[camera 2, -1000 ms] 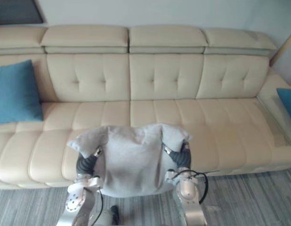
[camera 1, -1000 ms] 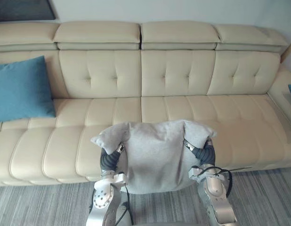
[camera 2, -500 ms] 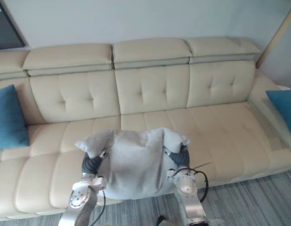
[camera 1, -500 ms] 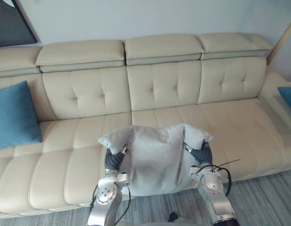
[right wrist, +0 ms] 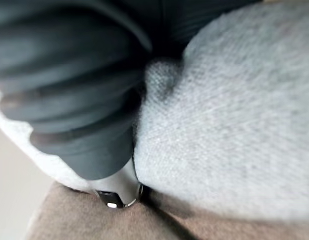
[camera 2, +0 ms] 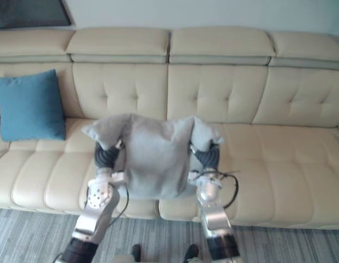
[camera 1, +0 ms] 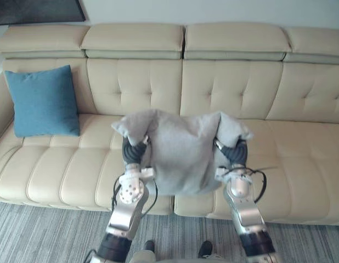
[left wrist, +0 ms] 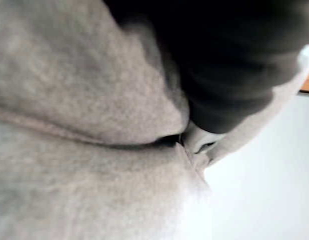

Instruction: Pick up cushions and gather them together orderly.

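Observation:
A grey cushion (camera 1: 180,153) hangs in front of me above the sofa's front edge, held between both hands. My left hand (camera 1: 134,153) presses into its left side and my right hand (camera 1: 235,154) into its right side, and the cushion's upper corners fold over both wrists. In the left wrist view the hand's dark cover (left wrist: 229,60) is sunk into the grey cloth (left wrist: 69,125). The right wrist view has the same: dark cover (right wrist: 69,90) against grey cloth (right wrist: 224,115). A blue cushion (camera 1: 43,101) leans upright against the backrest at the sofa's left end.
The long cream leather sofa (camera 1: 301,137) spans the whole view, with bare seats to the right of the blue cushion. Grey striped carpet (camera 1: 38,230) lies in front of it. A dark frame (camera 1: 38,10) hangs on the wall at the upper left.
The whole picture has shifted: the camera has turned towards the sofa's left end, bringing the blue cushion further into view. The grey cushion stays held between both hands.

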Controlling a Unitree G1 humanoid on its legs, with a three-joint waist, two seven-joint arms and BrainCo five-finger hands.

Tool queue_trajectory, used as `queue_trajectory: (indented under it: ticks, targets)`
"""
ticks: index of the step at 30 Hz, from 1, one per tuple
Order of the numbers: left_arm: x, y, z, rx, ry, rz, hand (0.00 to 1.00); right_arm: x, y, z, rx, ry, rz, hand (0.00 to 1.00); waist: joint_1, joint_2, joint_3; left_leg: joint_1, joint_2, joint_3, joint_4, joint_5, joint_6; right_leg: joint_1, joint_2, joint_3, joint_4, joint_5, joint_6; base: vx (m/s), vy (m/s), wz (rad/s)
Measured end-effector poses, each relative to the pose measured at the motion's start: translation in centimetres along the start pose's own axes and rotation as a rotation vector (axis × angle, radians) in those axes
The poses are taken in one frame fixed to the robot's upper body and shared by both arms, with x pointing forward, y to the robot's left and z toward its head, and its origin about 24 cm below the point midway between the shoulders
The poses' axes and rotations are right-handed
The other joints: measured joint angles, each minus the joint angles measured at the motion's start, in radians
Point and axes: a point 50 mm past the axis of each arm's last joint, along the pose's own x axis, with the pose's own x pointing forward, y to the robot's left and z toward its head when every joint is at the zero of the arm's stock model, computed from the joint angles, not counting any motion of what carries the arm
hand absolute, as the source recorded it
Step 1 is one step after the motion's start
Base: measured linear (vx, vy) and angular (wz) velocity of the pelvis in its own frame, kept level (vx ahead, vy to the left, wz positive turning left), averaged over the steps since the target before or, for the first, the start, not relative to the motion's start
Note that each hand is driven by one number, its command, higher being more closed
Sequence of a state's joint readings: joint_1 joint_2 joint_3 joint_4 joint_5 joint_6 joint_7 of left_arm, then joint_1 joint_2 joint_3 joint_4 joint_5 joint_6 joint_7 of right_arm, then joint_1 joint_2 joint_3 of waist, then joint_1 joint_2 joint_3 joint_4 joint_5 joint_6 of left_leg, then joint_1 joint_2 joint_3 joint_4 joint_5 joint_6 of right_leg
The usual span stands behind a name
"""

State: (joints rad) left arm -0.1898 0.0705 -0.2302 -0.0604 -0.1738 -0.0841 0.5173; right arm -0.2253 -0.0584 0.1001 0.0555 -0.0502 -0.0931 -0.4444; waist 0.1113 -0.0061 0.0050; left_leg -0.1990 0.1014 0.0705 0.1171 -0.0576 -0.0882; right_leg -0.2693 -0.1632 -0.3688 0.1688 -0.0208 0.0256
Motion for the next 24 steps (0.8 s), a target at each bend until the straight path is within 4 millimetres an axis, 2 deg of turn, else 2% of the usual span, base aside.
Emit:
queue_trajectory:
  ticks: [1, 2, 4, 6, 8, 11, 12, 14, 19, 20, 24]
  targets:
    - [1.7, -0.8, 1.1, 0.007, -0.061, 0.006, 1.0, 1.6, 0.5, 1.3, -0.02, -0.064, -0.015, 1.0, 0.0, 0.0, 0.0, -0.036, 0.0, -0.001, 0.0, 0.014, -0.002, -0.041, -0.003, 0.0, 0.016, 0.001, -0.004, -0.08, -0.051, 0.04]
    - [1.9, -0.9, 1.3, 0.008, -0.071, 0.008, 1.0, 1.9, 0.6, 1.6, -0.023, -0.076, -0.018, 1.0, 0.0, 0.0, 0.0, -0.044, 0.0, -0.001, 0.0, 0.017, -0.002, -0.05, -0.003, 0.0, 0.019, 0.002, -0.005, -0.1, -0.063, 0.05]
    - [4.6, -1.9, 3.8, 0.04, -0.182, 0.017, 1.0, 4.4, 1.2, 4.8, -0.027, -0.203, -0.046, 1.0, -0.001, 0.001, 0.002, -0.131, 0.002, 0.001, 0.0, 0.043, -0.008, -0.145, -0.006, 0.001, 0.035, 0.016, -0.025, -0.14, -0.052, -0.01]
    - [6.2, -2.2, 5.1, 0.067, -0.229, 0.037, 1.0, 5.9, 2.0, 6.5, -0.051, -0.266, -0.064, 1.0, -0.003, -0.002, 0.007, -0.172, 0.009, 0.003, 0.0, 0.056, -0.016, -0.191, 0.0, 0.005, 0.04, 0.027, -0.037, -0.14, -0.06, -0.08]
    - [7.5, -2.4, 5.9, 0.081, -0.252, 0.059, 1.0, 6.7, 2.5, 7.9, -0.046, -0.307, -0.079, 1.0, -0.004, -0.001, 0.019, -0.193, 0.015, 0.003, -0.001, 0.063, -0.024, -0.219, 0.004, 0.009, 0.046, 0.032, -0.044, -0.1, -0.058, -0.08]
    - [9.7, -3.1, 8.1, 0.076, -0.309, 0.088, 1.0, 8.4, 3.0, 11.1, -0.049, -0.406, -0.111, 1.0, -0.006, -0.002, 0.041, -0.257, 0.018, 0.007, -0.023, 0.096, -0.029, -0.296, 0.007, 0.015, 0.053, 0.045, -0.056, -0.1, -0.065, -0.03]
    - [10.0, -3.2, 8.5, 0.07, -0.315, 0.09, 1.0, 8.7, 3.1, 11.5, -0.056, -0.419, -0.117, 1.0, -0.007, -0.002, 0.046, -0.261, 0.019, 0.007, -0.03, 0.102, -0.032, -0.305, 0.007, 0.015, 0.053, 0.05, -0.059, -0.09, -0.058, 0.0]
    - [12.2, -3.6, 11.0, 0.08, -0.356, 0.102, 1.0, 10.0, 3.7, 14.1, -0.065, -0.483, -0.142, 1.0, -0.017, -0.004, 0.091, -0.308, 0.022, 0.008, -0.054, 0.135, -0.038, -0.36, 0.01, 0.01, 0.051, 0.069, -0.071, -0.08, -0.058, 0.0]
    - [14.1, -4.4, 12.9, 0.103, -0.366, 0.105, 1.0, 11.6, 3.3, 15.8, -0.063, -0.488, -0.203, 1.0, -0.024, -0.001, 0.116, -0.386, 0.028, 0.0, -0.085, 0.171, -0.049, -0.442, 0.014, -0.007, 0.047, 0.082, -0.081, -0.02, -0.026, 0.06]
    - [14.4, -4.5, 13.1, 0.099, -0.356, 0.1, 0.0, 12.0, 3.2, 16.1, -0.065, -0.486, -0.215, 0.0, -0.024, 0.0, 0.137, -0.392, 0.029, 0.001, -0.086, 0.173, -0.051, -0.448, 0.015, -0.008, 0.047, 0.082, -0.082, 0.03, -0.011, 0.03]
    - [15.3, -4.6, 13.8, 0.104, -0.342, 0.096, 0.0, 12.6, 2.2, 17.2, -0.028, -0.492, -0.278, 0.0, -0.029, 0.001, 0.159, -0.428, 0.03, 0.002, -0.111, 0.193, -0.059, -0.488, 0.016, -0.014, 0.042, 0.083, -0.083, 0.04, -0.009, 0.06]
